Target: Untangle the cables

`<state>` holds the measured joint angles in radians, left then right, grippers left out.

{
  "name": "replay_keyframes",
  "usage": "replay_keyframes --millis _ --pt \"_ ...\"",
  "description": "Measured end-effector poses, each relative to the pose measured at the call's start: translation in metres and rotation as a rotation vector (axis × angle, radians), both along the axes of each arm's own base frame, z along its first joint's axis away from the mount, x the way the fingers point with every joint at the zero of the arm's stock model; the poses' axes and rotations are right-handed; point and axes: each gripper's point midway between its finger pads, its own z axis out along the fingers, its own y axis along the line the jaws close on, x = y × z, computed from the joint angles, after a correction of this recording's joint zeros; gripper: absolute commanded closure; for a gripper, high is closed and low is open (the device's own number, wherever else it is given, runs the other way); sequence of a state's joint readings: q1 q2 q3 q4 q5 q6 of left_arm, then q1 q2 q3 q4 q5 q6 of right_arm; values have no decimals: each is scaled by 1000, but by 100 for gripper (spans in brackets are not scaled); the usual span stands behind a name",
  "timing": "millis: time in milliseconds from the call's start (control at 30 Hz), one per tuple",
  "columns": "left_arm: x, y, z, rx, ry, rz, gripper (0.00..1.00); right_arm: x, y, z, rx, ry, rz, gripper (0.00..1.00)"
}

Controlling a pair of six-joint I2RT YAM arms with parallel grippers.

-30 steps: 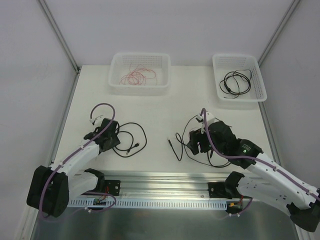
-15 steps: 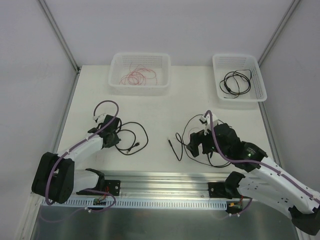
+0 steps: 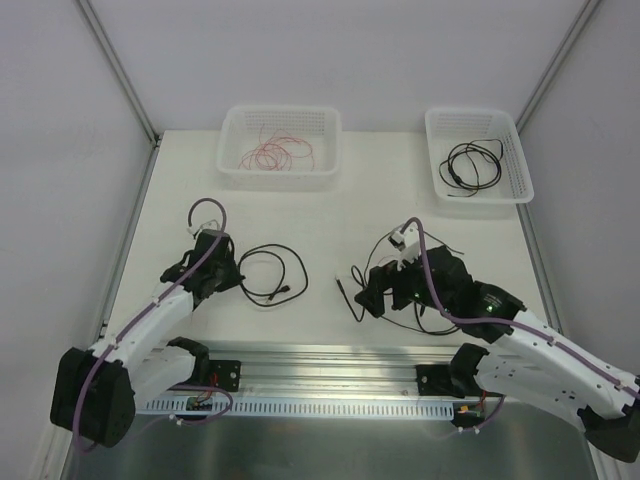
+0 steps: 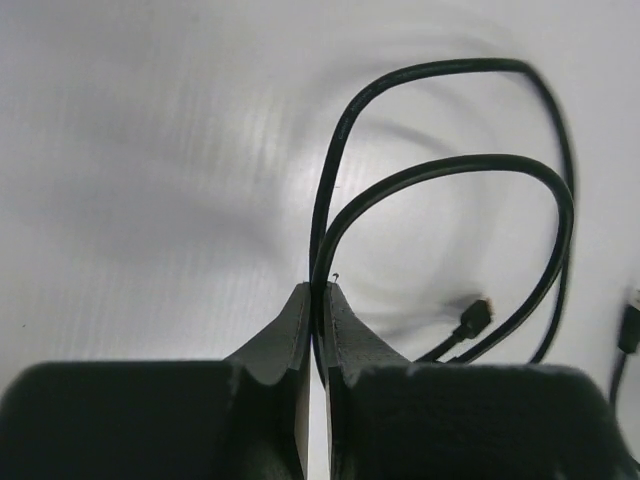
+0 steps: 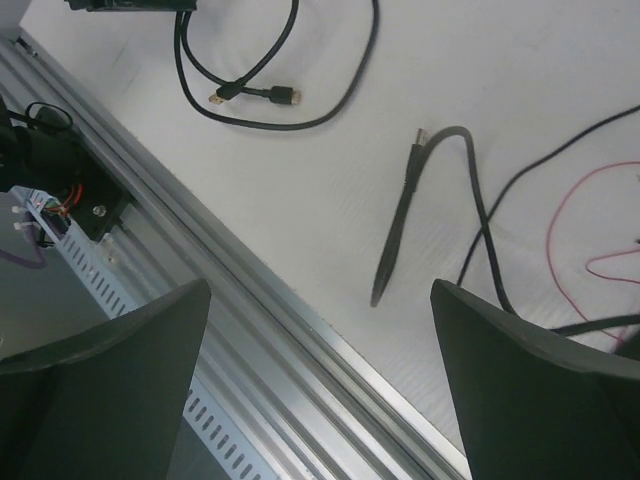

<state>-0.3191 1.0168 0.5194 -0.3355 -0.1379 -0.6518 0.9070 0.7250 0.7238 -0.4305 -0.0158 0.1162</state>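
Change on both sides: left gripper (image 4: 315,300) now clamps the black loop (image 4: 445,166) just beyond the rail (image 3: 330,352); right gripper (image 5: 320,290) has spread wide over one black cable (image 5: 482,210) and one pink wire (image 5: 552,215). Two baskets (image 3: 280,182) far beyond the rail hold one red coil (image 3: 277,155), one black coil (image 3: 473,165).

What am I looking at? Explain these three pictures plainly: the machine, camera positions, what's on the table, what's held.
Two robot arms, each ending in a two-finger gripper, work at untangling cables. One picture looks down on the table; the other two come from wrist cameras. The left gripper is shut on a looped black cable. The right gripper is open, holding nothing, above a tangle of black and red-pink wires. At the back, one basket holds red-pink wire, a second basket a coiled black cable.
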Motion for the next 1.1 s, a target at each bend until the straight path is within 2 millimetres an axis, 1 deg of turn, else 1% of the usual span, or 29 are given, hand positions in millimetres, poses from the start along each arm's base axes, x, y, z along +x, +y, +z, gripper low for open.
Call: replay_keyframes --millis 100,200,300,367,467,533,600,700,800,933,1100 --pt "1 -12 27 -73 -97 -54 100 -2 19 -1 33 28 36 3" --pt "-1 -24 50 -141 -176 -116 100 -2 35 -3 45 46 66 3" --pt "-7 -34 66 -188 -230 -190 100 -2 49 -9 25 67 88 3" --pt "-11 -40 74 -216 -254 -230 100 1 58 -6 21 71 105 3" --pt "-19 -48 84 -246 -285 -301 100 5 74 9 35 53 137 3" --pt "-22 -52 91 -256 -301 -348 100 8 84 23 46 29 167 3" --pt "-24 -57 100 -261 -324 -398 100 12 95 38 54 -1 197 3" --pt "-27 -64 117 -271 -362 -480 100 19 108 54 40 -47 251 3" --pt "-31 -71 129 -278 -389 -549 100 23 119 62 13 -82 308 3" --pt "-36 -78 139 -278 -402 -631 100 30 128 59 -65 -119 378 3" --pt "-43 -90 151 -269 -424 -728 100 35 131 45 -154 -136 444 3"
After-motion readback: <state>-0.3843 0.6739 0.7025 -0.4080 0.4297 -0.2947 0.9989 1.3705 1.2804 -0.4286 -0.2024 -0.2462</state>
